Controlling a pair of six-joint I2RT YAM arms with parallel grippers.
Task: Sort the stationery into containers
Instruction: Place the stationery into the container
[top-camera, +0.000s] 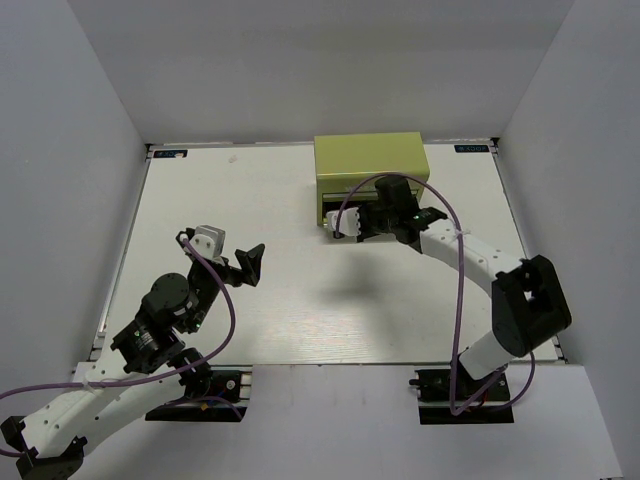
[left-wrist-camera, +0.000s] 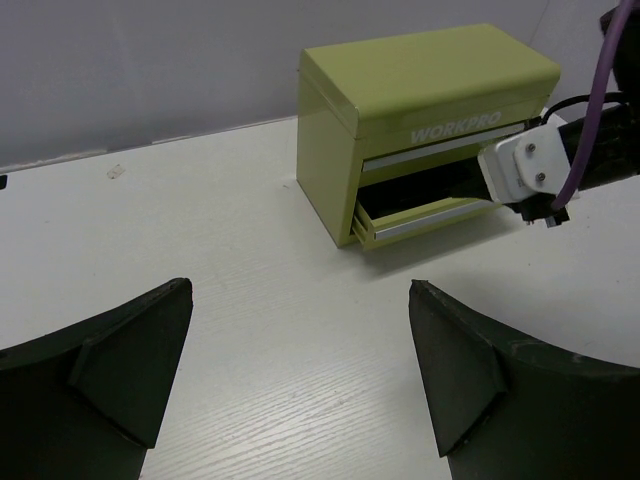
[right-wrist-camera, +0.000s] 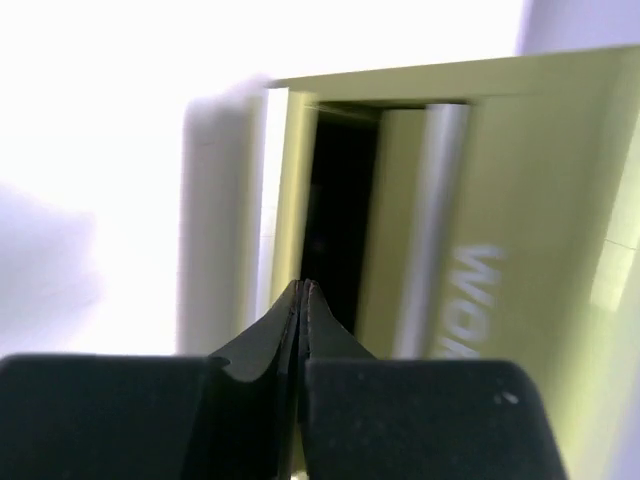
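Your left gripper hangs over the white table. Its two fingers are spread wide, with nothing between them. Far ahead of it, and a bit to its right, is the yellow-green tool chest. The chest's long side runs left to right, and its front faces your arms. The lower drawer sticks out a little. Your right gripper has its fingers pressed tight together. Their tips are right at the dark gap of that open drawer.
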